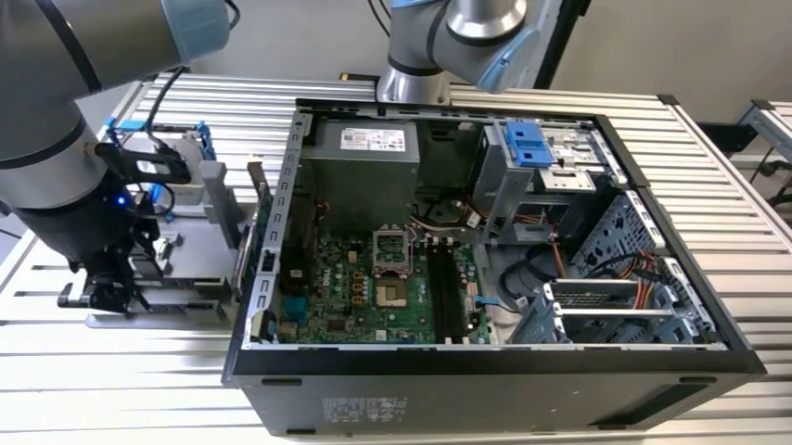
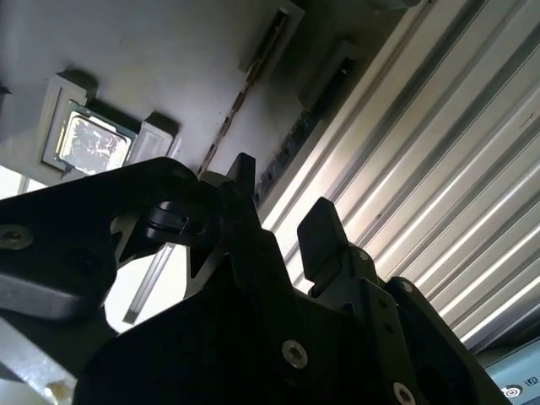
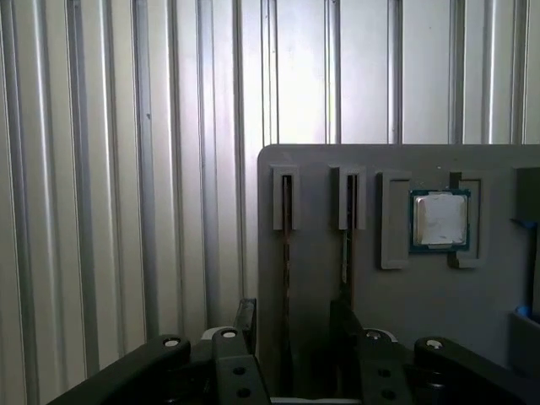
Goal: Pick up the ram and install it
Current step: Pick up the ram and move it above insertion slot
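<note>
- Find the ram (image 3: 287, 270) standing on edge in a slot of the grey holder (image 3: 405, 337), on the slatted bench (image 3: 110, 169) just beside the open computer case (image 1: 495, 362), at the exterior view's left.
- Note the pincer (image 3: 294, 314) released, gripping nothing, fingers spread either side of that slot's line in the first wrist view.
- Centre over the thin top edge before closing; probably a tight fit, with a second stick (image 3: 346, 245) just beside.
- Clamp squarely on the two flat faces, low enough for a firm hold.
- Pull straight along the slot to avoid binding or bending.
- Steer clear of the processor chip (image 3: 439, 219) nearby.
</note>
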`<state>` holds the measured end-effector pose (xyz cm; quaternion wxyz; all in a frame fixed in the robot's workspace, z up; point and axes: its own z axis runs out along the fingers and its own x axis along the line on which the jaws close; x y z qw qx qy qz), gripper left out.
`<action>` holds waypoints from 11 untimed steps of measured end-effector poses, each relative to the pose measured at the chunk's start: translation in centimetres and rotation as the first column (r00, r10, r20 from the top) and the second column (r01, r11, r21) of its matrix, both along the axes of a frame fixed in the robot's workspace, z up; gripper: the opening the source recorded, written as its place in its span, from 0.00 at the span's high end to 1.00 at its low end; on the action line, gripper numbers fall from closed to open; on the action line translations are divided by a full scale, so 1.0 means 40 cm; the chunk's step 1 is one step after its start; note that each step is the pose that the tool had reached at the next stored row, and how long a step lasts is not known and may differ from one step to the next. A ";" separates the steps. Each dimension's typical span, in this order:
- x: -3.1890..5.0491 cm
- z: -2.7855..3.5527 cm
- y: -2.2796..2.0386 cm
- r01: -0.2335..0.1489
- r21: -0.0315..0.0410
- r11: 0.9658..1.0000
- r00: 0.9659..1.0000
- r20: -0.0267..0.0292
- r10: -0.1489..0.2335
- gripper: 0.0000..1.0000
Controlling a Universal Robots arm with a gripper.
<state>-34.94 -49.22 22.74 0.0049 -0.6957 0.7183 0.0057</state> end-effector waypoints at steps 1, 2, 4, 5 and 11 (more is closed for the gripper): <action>0.000 -0.003 -0.001 0.000 0.000 1.000 1.000 0.000 0.000 0.00; 0.000 -0.006 -0.001 0.000 0.000 1.000 1.000 0.000 0.000 0.00; 0.000 -0.012 -0.001 0.000 0.000 1.000 1.000 0.000 0.000 0.00; 0.000 -0.015 -0.002 0.000 0.000 1.000 1.000 0.000 0.000 0.00; 0.000 -0.034 -0.002 0.000 0.000 1.000 1.000 -0.001 0.000 0.00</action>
